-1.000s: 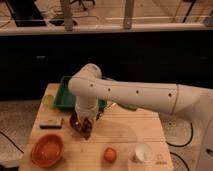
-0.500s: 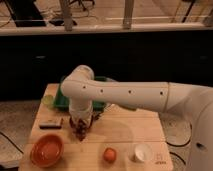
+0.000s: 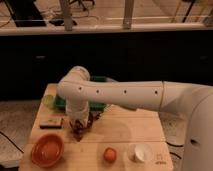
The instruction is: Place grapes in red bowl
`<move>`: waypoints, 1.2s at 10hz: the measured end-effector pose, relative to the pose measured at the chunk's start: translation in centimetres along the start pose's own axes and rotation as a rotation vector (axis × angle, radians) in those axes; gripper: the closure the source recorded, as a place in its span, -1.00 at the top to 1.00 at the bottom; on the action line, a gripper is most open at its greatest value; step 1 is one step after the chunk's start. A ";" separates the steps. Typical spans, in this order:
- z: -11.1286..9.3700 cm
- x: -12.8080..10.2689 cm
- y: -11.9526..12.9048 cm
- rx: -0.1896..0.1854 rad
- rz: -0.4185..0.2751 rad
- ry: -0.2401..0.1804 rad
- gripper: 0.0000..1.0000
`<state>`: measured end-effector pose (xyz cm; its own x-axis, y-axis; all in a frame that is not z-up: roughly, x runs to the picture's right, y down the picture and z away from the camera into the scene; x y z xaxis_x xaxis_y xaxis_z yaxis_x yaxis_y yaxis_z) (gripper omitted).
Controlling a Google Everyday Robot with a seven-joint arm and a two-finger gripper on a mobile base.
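Along the near edge of the worktop [image 3: 131, 131], the red bowl [image 3: 47, 150] sits at the near-left corner. A round orange fruit [image 3: 109, 155] and a small white cup [image 3: 140, 152] line up to its right, both apart from the bowl.

Just behind the bowl, left of the middle, the gripper [image 3: 81, 121] points down from the white arm [image 3: 120, 95]. The grapes [image 3: 78, 130] show as a dark lump at its tip, short of the bowl's far rim. Whether the gripper is closed on the bunch or only standing over it cannot be told, as its dark parts merge with the fruit.

The risks lie in the short crossing to the bowl. A lumpy bunch pinched by a few berries may tear or slip and land on the wood. A low carry could knock the bowl's rim and push it towards the near edge. A release made too soon would leave the grapes outside the bowl.

A flat dark object [image 3: 51, 123] lies near the left edge; what it is cannot be made out. Further back, the arm covers most of a green tray [image 3: 61, 104] at the far edge, hiding its contents. A pale green item [image 3: 47, 99] at the far-left corner is perhaps another fruit. The robot's body is cut off at the right.
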<state>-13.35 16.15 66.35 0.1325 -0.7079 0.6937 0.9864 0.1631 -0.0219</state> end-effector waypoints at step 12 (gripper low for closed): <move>1.6 0.4 -2.4 0.028 -0.009 -0.013 -1.00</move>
<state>-15.85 16.58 67.82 0.1219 -0.7002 0.7034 0.9844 0.1759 0.0044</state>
